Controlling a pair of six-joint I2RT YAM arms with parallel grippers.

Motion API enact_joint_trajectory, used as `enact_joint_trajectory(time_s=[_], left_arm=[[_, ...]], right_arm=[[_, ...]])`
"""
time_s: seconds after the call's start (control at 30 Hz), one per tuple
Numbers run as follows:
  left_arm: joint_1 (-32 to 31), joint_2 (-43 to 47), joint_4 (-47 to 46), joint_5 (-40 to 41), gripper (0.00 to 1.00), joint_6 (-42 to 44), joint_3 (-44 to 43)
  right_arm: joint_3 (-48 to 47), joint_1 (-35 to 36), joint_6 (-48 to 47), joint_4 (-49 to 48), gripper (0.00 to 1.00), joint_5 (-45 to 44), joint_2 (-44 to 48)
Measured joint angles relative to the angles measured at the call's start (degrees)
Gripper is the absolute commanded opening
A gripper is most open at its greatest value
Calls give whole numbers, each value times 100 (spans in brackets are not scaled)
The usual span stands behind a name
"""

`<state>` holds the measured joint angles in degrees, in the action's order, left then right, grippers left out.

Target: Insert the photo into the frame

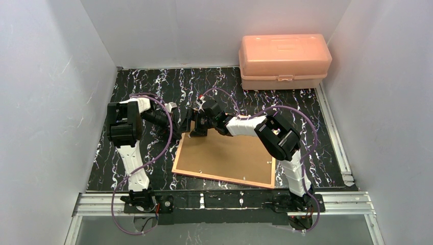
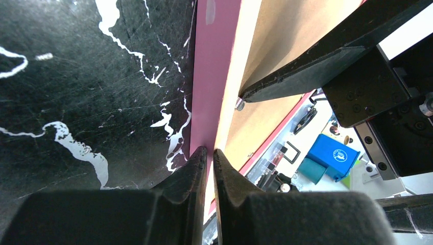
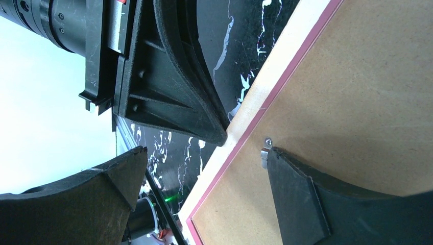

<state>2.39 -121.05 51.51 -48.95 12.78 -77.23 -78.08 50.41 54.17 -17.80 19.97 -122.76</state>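
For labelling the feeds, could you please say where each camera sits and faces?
Top external: above, behind the robot, looks down at the table; left arm, right arm show.
Left wrist: on the left arm, looks along the left fingers, shut on the frame.
Right wrist: on the right arm, looks between the open right fingers at the backing board.
Shared: both wrist views show the frame.

Frame (image 1: 222, 179): far-left corner hidden under left gripper (image 1: 185, 130) and right gripper (image 1: 199, 128); front face down, unseen; cropped in wrist views.
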Motion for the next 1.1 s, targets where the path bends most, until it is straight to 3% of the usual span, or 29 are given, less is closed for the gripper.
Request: enact_joint_trajectory(time_s=[0.8, 1.1], left_arm=[[0, 0, 33, 0, 6, 0, 0], [0, 0, 33, 0, 6, 2, 2]], right_arm=[[291, 131, 138, -236, 96, -254, 133], [308, 212, -59, 120, 97, -332, 289]])
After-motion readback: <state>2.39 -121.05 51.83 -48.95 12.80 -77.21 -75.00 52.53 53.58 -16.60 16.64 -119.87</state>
